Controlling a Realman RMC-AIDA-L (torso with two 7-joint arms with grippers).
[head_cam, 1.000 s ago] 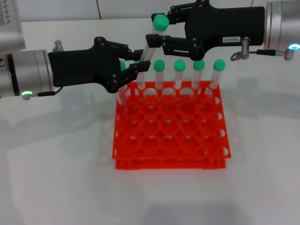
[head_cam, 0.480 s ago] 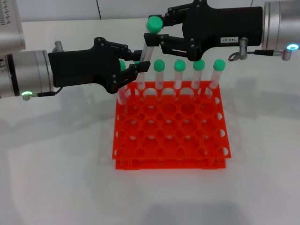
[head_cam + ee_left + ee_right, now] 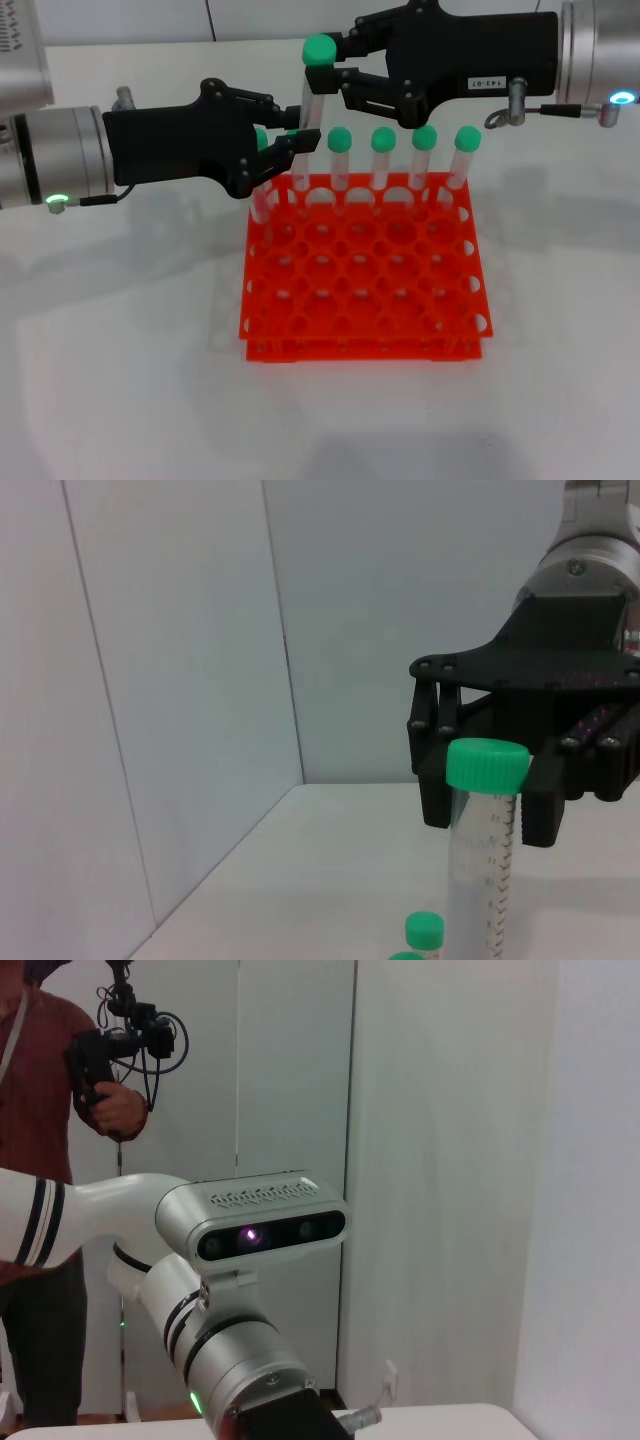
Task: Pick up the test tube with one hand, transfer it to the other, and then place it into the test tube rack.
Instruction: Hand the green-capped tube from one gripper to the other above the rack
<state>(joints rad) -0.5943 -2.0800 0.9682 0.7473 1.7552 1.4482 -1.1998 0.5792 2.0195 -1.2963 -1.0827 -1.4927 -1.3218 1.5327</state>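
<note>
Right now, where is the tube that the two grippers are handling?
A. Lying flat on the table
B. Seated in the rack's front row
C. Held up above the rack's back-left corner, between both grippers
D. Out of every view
C: in the head view the tube stands nearly upright above the back-left corner of the rack, with the right gripper at its cap end and the left gripper at its lower part.

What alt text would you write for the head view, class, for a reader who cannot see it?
Two black grippers meet on one green-capped test tube above a red-orange rack: the right gripper near its cap, the left gripper lower down. Several more tubes stand in the rack's back row.
</note>
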